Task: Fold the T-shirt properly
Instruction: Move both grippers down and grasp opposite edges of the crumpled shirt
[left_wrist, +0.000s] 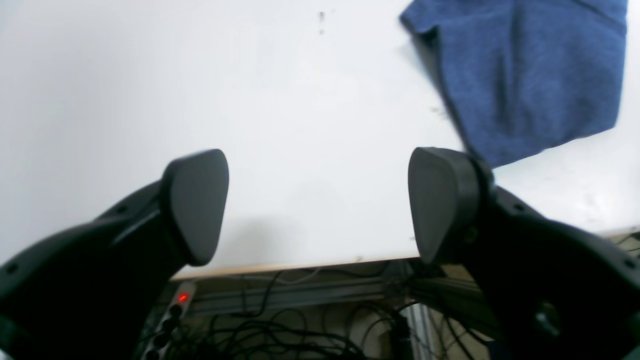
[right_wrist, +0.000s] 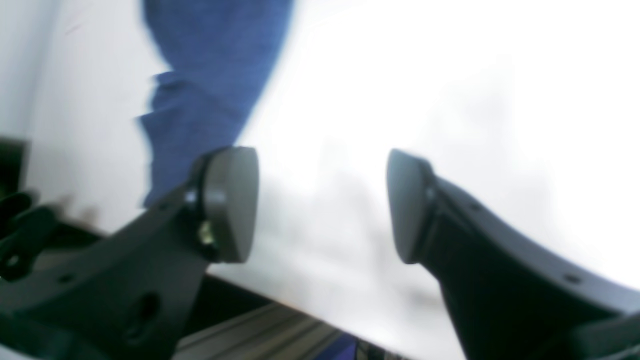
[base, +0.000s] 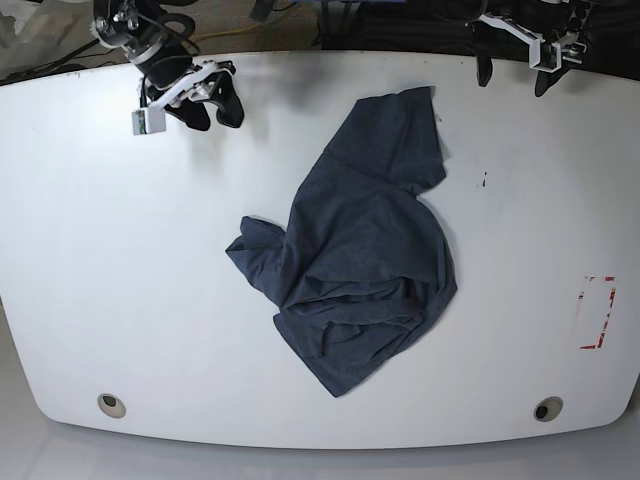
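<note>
The T-shirt (base: 360, 250) lies crumpled in a heap in the middle of the white table (base: 100, 250), dark navy-grey, with one part stretched toward the far edge; no lettering shows. My left gripper (left_wrist: 317, 205) hangs open over the far table edge, empty, with a corner of the T-shirt (left_wrist: 530, 75) ahead to its right. In the base view the left gripper (base: 514, 75) sits at the top right. My right gripper (right_wrist: 320, 205) is open and empty too, with the T-shirt (right_wrist: 210, 75) blurred ahead on its left. Seen from the base, that right gripper (base: 210, 112) is at the top left.
A red-outlined rectangle (base: 597, 312) marks the table near its right edge. Two round holes (base: 112, 404) (base: 547, 409) sit near the front edge. Below the far table edge lie a power strip (left_wrist: 172, 310) and tangled cables (left_wrist: 280, 330).
</note>
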